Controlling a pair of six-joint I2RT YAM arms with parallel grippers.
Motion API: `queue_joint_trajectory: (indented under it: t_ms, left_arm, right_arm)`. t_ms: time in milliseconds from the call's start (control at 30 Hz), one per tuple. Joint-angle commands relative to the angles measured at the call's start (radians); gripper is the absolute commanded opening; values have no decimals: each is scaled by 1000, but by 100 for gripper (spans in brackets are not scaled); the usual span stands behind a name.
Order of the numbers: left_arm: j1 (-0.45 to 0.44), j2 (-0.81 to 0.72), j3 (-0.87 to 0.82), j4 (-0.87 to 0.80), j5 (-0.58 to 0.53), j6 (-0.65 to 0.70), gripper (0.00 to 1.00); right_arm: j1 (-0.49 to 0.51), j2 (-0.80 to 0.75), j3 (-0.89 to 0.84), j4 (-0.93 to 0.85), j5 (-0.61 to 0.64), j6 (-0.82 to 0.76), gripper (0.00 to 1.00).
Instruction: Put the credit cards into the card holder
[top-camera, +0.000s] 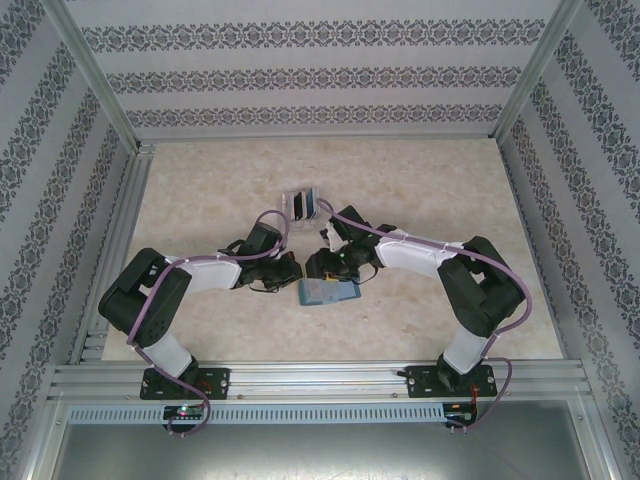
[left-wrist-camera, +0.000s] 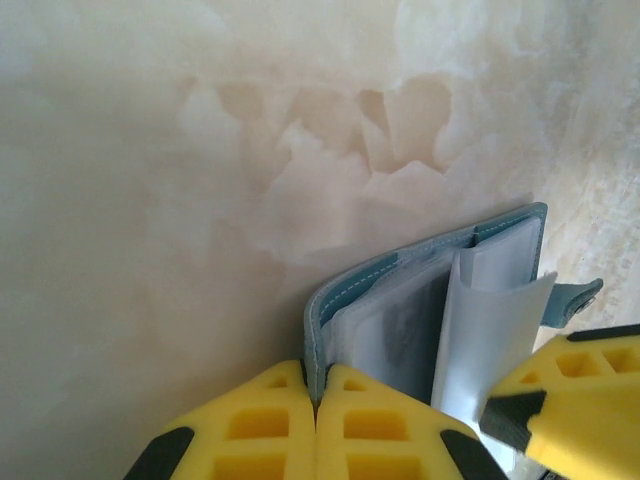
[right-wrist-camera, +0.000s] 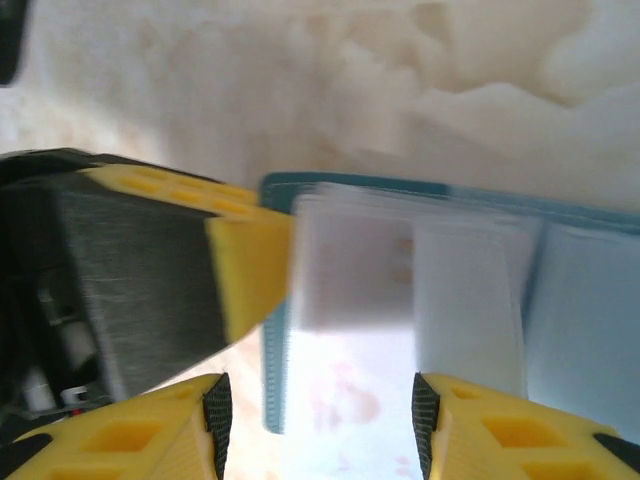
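The teal card holder (top-camera: 325, 292) lies open on the table between both arms. My left gripper (left-wrist-camera: 318, 378) is shut on the edge of its cover (left-wrist-camera: 420, 265); clear inner pockets (left-wrist-camera: 395, 330) stand up beside it. My right gripper (right-wrist-camera: 320, 410) straddles a pale credit card (right-wrist-camera: 350, 400) with faint red marks, whose far end lies in the holder's pockets (right-wrist-camera: 360, 260). The card's right edge meets the right pad, and a gap shows at the left pad. More credit cards (top-camera: 300, 204), dark ones, stand in a clear slotted stand behind the grippers.
The clear stand (top-camera: 312, 196) sits just beyond the two grippers (top-camera: 312, 268) at the middle of the marbled table (top-camera: 200, 190). Metal frame rails and patterned walls bound the table on all sides. Purple cables run along both arms.
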Motion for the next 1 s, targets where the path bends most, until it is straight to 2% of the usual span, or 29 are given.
queue_joint_trajectory:
  t_ms: [0,133,233,300,400,467,567,767,967]
  left_arm:
    - [9,-32,-15,-44,-74,14,0]
    - [11,-47,-15,-66,-92,29,0]
    - [10,-50,-13,-71,-93,27,4]
    - [12,-51,-8,-71,-87,24,16]
    - [10,-62,0,-91,-84,41,26]
    - [10,-82,7,-121,-86,53,40]
    - [9,-130,10,-171,-100,68,49]
    - [13,-244,41,-329,-205,123,53]
    - [32,-246,90,-359,-218,154,53]
  right_arm:
    - [-22,-23,4,-107,92,-44,53]
    - [-36,-75,-22,-179,192,-75,53]
    - [-54,-94,-42,-192,203,-79,53]
    - [-53,-101,-42,-192,196,-81,53]
    - [-53,-100,-36,-186,201,-81,53]
    - [-51,-82,-20,-198,208,-89,53]
    - [-43,-57,0,-227,244,-110,53]
    - [-38,-40,13,-263,284,-129,52]
    - [-43,-83,51,-281,253,-139,51]
